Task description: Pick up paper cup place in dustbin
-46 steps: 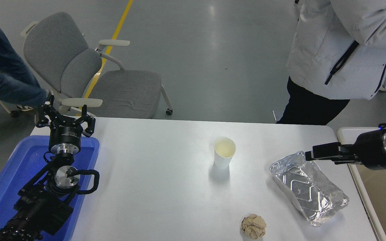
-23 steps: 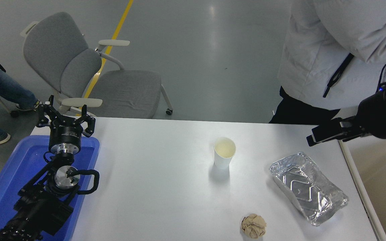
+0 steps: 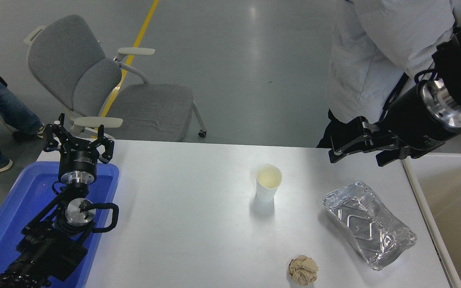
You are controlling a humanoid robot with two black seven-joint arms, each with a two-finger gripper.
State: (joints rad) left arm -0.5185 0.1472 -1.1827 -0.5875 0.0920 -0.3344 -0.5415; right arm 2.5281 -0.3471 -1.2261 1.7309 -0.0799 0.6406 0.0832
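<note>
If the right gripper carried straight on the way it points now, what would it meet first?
The right gripper points left and slightly down, above the table's far edge. Nothing stands in that line; it looks to pass beyond the paper cup. Depth is hard to judge.

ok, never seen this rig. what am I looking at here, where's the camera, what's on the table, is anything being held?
One camera, mounted high on a humanoid robot and looking down over its white table. The two black arms are the robot's own. The left gripper sits parked above a blue tub and is open. The right gripper hangs in the air over the far right corner, open and empty. On the table: an upright paper cup, a silver foil tray and a crumpled brown paper ball. The beige dustbin is beside the table's right edge. A person in a pale jacket stands at the far side. Nothing is held.
</note>
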